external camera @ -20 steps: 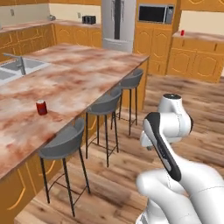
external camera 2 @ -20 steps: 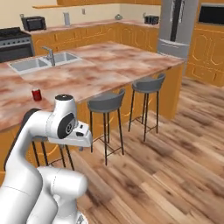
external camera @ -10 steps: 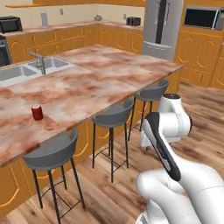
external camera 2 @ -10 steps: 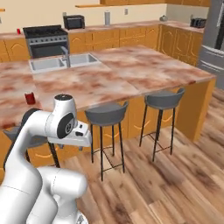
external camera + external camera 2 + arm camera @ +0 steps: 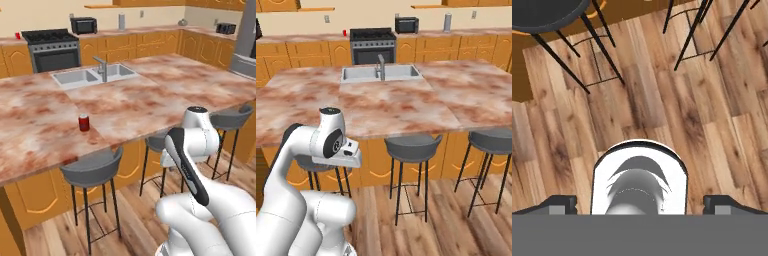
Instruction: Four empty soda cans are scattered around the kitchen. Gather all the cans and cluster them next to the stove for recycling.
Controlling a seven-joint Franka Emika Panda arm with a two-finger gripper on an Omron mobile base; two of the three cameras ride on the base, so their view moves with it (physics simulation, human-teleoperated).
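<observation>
A red can (image 5: 84, 122) stands upright on the island bench (image 5: 45, 125), long axis vertical, silvery top up, near the front edge and above a grey stool (image 5: 91, 170). It is well apart from the sink (image 5: 95, 76) set into the far side of the same bench. A second red can (image 5: 18, 35) stands on the back bench just left of the stove (image 5: 52, 49); the right base view shows it as a small red spot (image 5: 345, 33) beside the stove (image 5: 373, 45). It is too small to tell more than that it looks upright.

The pincer (image 5: 640, 204) points down at the plank floor (image 5: 642, 100), its two tips (image 5: 559, 204) wide apart with nothing between them. Stool legs (image 5: 587, 45) cross the top of the hand view.
</observation>
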